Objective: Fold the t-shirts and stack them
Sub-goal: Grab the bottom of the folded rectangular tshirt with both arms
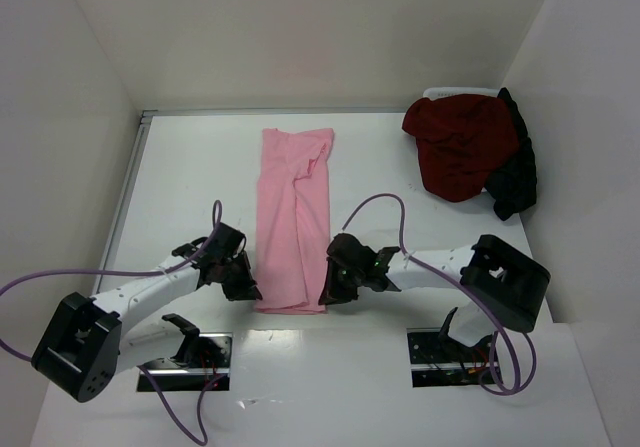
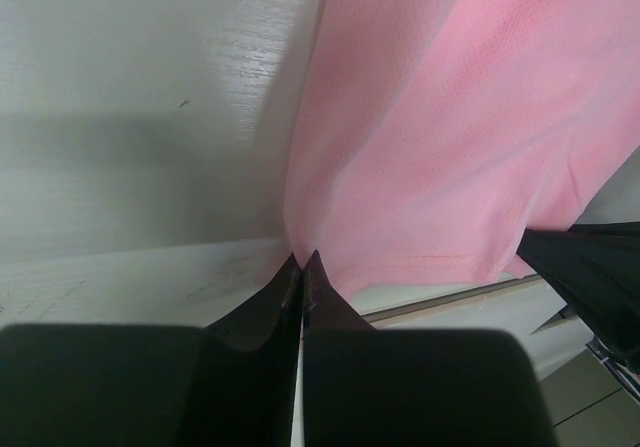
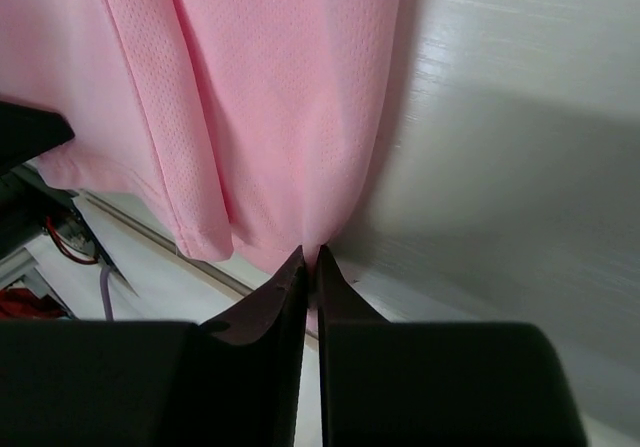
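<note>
1. Now, the pink t-shirt (image 1: 293, 217) is lying flat in the middle of the white table (image 1: 190, 187). It is folded lengthwise into a long narrow strip running from the far side toward the arms.
2. The left gripper (image 1: 243, 285) is sitting low at the strip's near left corner, with its jaws pressed together.
3. Switching to the left wrist view, its fingertips (image 2: 285, 282) are meeting right at the left end of the hem, and the pink cloth is bunching into the pinch.
4. The right gripper (image 1: 330, 289) is mirroring it at the near right corner, also down at table level and also closed.
5. In the right wrist view, those fingertips (image 3: 285, 277) are nipping the folded edge, and a sliver of pink is showing between them just below the tips.
6. Over in the far right corner, a white container (image 1: 460, 92) is peeking out, with only a strip of its rim showing.
7. The maroon t-shirt (image 1: 460, 142) is lying crumpled over that container and covering most of it.
8. The black t-shirt (image 1: 515, 172) is spilling down the heap's right side, next to the wall.
9. I cannot tell how much of either tee is lying inside the container and how much is on the table.
10. That heap is sitting well apart from the pink strip and from both grippers.
</note>
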You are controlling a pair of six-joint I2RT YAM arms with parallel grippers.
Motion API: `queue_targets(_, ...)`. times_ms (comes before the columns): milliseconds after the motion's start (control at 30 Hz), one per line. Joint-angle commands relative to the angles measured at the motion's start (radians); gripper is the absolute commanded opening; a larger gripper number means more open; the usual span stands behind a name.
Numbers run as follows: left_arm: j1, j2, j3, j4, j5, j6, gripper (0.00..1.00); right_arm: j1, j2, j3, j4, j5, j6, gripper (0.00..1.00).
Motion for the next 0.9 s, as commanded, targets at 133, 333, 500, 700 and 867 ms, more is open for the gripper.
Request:
queue_targets(133, -0.003, -0.021, 0.051, -0.026, -0.012, 0.015, 0.0, 0.008, -0.021, 0.044, -0.021, 0.061, -0.014, 0.0)
queue_targets(333, -0.003, -0.021, 0.198, -0.063, -0.046, 0.049, 0.0, -0.031, -0.079, 0.094, -0.059, 0.099, -0.044, 0.0)
queue_targets(500, -0.003, 0.075, 0.351, -0.102, -0.094, 0.118, 0.0, -0.106, -0.131, 0.159, -0.087, 0.089, -0.098, 0.0)
queue_targets(700, -0.003, 0.215, 0.483, -0.102, -0.16, 0.166, 0.0, -0.284, -0.113, 0.241, -0.062, 0.046, -0.215, 0.0)
queue_targets(867, 0.033, 0.348, 0.638, -0.102, -0.193, 0.215, 0.0, -0.353, 0.036, 0.385, -0.044, -0.008, -0.293, 0.0)
